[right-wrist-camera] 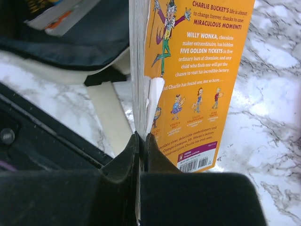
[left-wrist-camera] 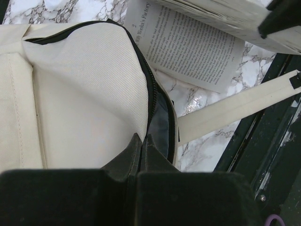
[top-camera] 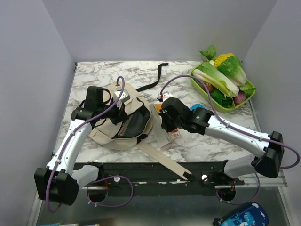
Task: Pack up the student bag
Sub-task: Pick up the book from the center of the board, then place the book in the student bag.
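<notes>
The student bag (top-camera: 117,129), cream fabric with a dark lining, lies left of centre with its mouth open. My left gripper (top-camera: 123,101) is shut on the bag's zipper edge; in the left wrist view its gripper (left-wrist-camera: 142,139) pinches the cream fabric (left-wrist-camera: 84,94). An orange paperback book (top-camera: 173,133) is held in the air just right of the bag. My right gripper (top-camera: 164,117) is shut on it, and in the right wrist view that gripper (right-wrist-camera: 143,137) clamps the pages beside the orange back cover (right-wrist-camera: 197,70). Another book (right-wrist-camera: 51,14) shows inside the bag's dark interior (right-wrist-camera: 80,42).
The bag's long beige strap (top-camera: 162,160) runs across the dark rail (top-camera: 155,172) at the table's front edge. A green tray (top-camera: 249,96) of vegetables sits at the back right, with a small blue object (top-camera: 200,106) near it. A black strap (top-camera: 160,70) trails toward the back.
</notes>
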